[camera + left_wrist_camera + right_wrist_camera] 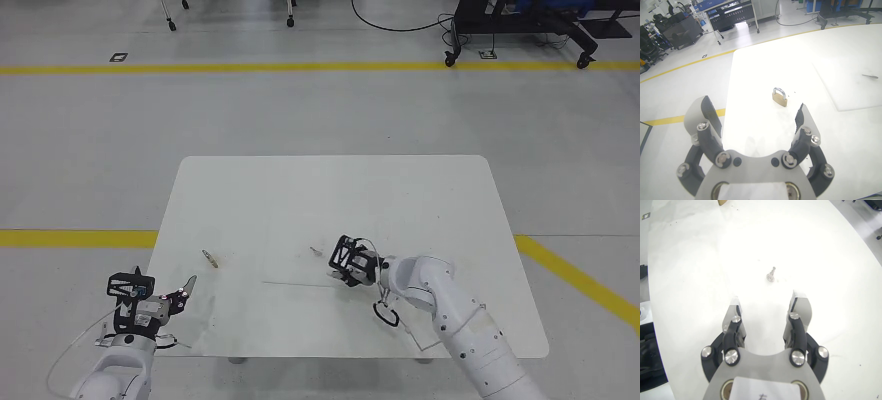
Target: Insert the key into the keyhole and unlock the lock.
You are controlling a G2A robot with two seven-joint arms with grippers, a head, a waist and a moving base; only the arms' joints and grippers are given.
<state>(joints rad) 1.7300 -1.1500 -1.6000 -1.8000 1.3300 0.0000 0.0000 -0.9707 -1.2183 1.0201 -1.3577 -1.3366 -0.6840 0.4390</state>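
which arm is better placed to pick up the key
Right. The right end effector, open, hangs just short of the key, which lies straight ahead of it. The left end effector faces the lock, with the key far off.

A pale grey floor (330, 110) is spreading around the white table (420, 190), with yellow lines (300, 68) running across it. A black cable (400, 26) is lying beside a dark wheeled stand (520, 25). Black office chairs (649, 51) are standing by a dark cabinet (683, 30) and a wheeled metal rack (730, 15).
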